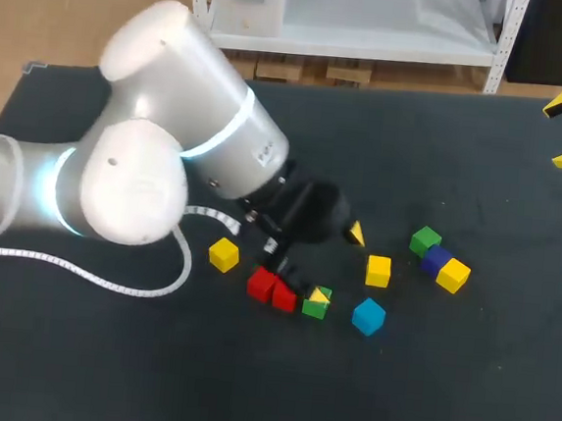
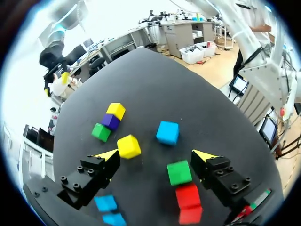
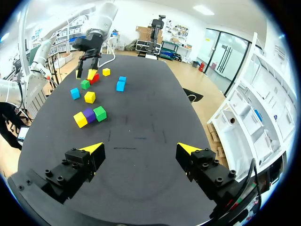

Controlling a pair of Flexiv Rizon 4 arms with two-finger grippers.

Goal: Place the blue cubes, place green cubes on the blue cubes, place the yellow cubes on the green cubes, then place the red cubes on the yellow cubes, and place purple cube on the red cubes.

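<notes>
Black and matte, the desk [image 1: 463,384] carries a loose scatter of small coloured cubes. The left arm's hand [image 2: 156,155] hangs low over them with its yellow-tipped fingers spread wide, gripping nothing. A small green cube [image 2: 179,172] lies between those fingers, close to one of them; whether it touches that finger cannot be told. A yellow cube [image 2: 129,146] sits just beside the other fingertip, and a light blue cube [image 2: 167,132] lies ahead of the hand. Two red cubes [image 2: 188,195] touch each other just behind the green one. Further ahead lies a tight row of three cubes [image 2: 110,121], yellow, purple and green. The right arm's hand [image 3: 141,149] is likewise spread and holds nothing, above bare desk well apart from the cubes.
</notes>
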